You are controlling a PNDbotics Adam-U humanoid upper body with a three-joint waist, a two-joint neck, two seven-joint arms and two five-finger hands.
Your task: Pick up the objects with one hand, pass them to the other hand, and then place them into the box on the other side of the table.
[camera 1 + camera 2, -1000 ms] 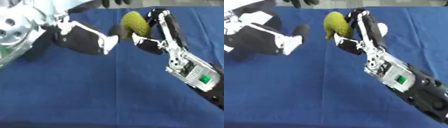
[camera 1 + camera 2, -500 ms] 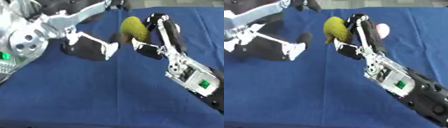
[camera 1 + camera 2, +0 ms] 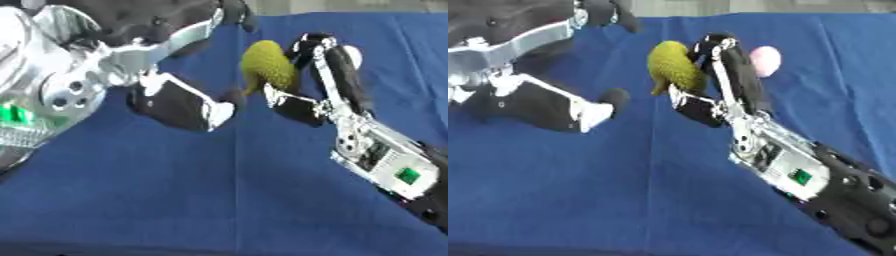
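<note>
While my right hand (image 3: 710, 97) keeps its fingers curled round the yellow-green object (image 3: 674, 66), my open left hand (image 3: 188, 102) has closed in beside it; handover looks imminent.

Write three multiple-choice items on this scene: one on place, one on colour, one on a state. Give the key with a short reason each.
1. Where is the pink object?
A. behind the right hand
B. in the left hand
C. at the near table edge

2. What colour is the held object?
A. red
B. yellow-green
C. white

3. The right hand is:
A. open flat on the cloth
B. out of view
C. shut on the object

Key:
1 A, the pink object shows past the right hand.
2 B, the yellow-green object.
3 C, fingers and thumb curl round it; the left hand is just short of it.
</note>
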